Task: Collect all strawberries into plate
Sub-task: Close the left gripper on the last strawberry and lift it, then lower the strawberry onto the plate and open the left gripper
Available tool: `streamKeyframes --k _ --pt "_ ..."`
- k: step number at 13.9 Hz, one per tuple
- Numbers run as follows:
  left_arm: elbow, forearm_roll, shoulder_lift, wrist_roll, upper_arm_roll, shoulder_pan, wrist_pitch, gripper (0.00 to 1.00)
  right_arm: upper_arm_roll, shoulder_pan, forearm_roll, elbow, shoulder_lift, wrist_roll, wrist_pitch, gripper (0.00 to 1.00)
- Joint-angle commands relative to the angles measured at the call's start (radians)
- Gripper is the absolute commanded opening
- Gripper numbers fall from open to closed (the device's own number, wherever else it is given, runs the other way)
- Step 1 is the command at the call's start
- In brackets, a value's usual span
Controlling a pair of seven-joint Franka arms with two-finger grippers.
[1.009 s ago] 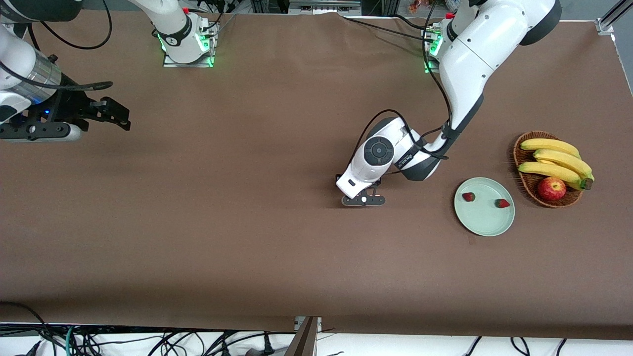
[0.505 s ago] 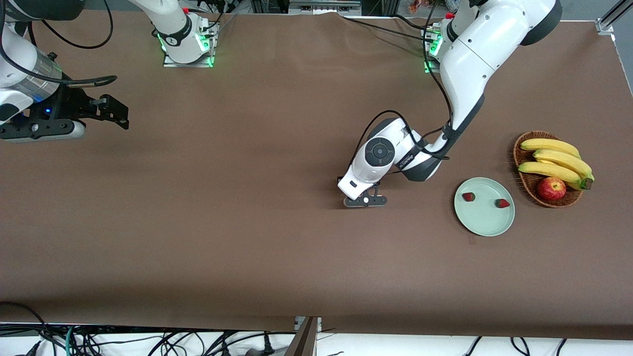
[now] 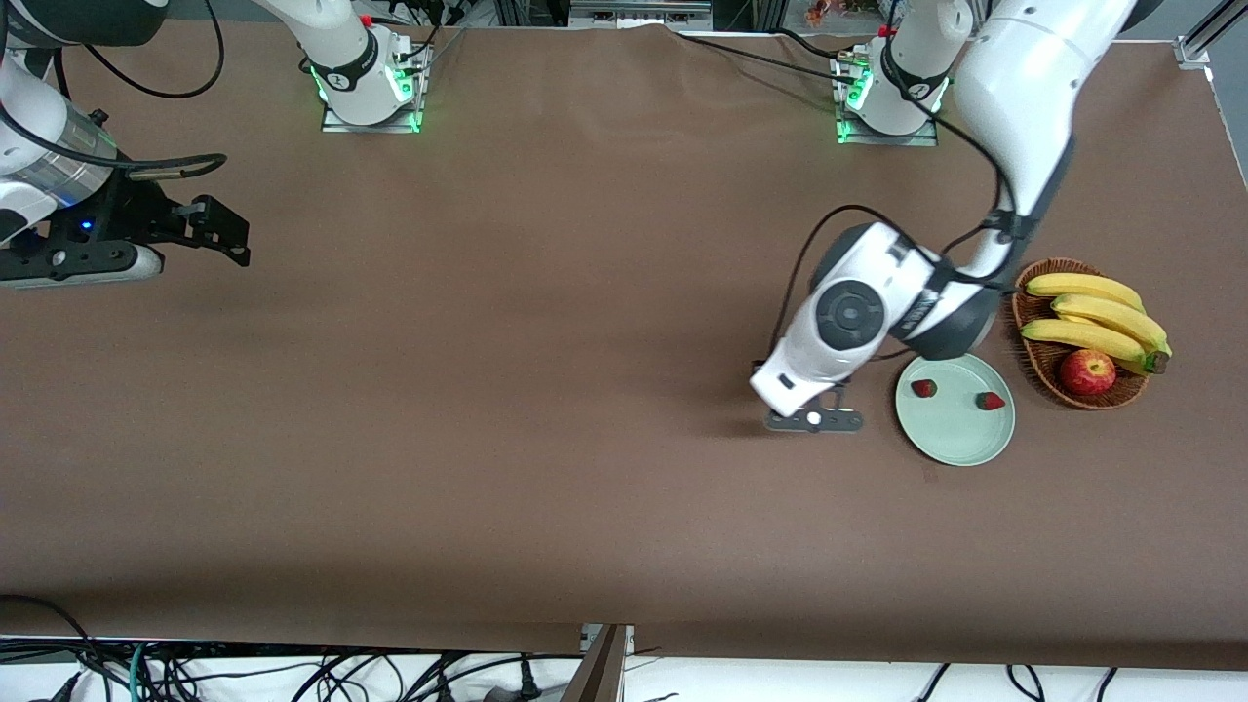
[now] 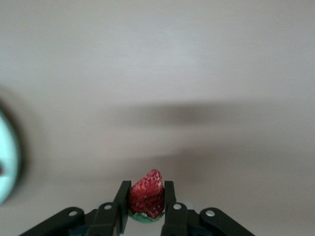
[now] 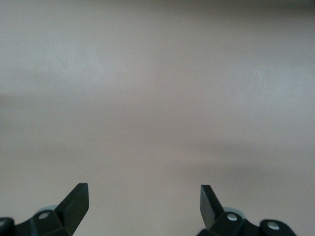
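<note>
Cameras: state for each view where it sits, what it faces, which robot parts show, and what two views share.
Front view: high across the table, facing both bases; shows both arms, plate, basket.
Left wrist view: on the left wrist, facing tabletop; left end effector shut on a strawberry.
Right wrist view: on the waiting right wrist, facing bare tabletop; right end effector open.
Shared: front and left wrist views both catch the plate.

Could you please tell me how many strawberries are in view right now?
3. Two strawberries lie apart on the plate: one toward the left arm's end, one toward the basket. The third is pinched in the left tool.
</note>
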Motion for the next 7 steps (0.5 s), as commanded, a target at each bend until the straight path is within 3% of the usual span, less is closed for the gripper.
streamKeyframes --k 1,4,7 --pt "-0.024 0.013 -0.037 0.184 -0.005 0.076 -0.049 0.03 0.009 -0.017 -0.004 0.034 0.026 -0.002 0.024 1.00" --pt "-0.027 0.016 -0.041 0.490 -0.005 0.208 -0.055 0.12 0.011 -0.009 0.003 0.035 0.024 -0.002 0.024 1.00" --pt "-0.036 0.024 -0.017 0.732 -0.002 0.317 -0.006 0.11 0.011 -0.014 0.006 0.035 0.026 -0.002 0.025 1.00"
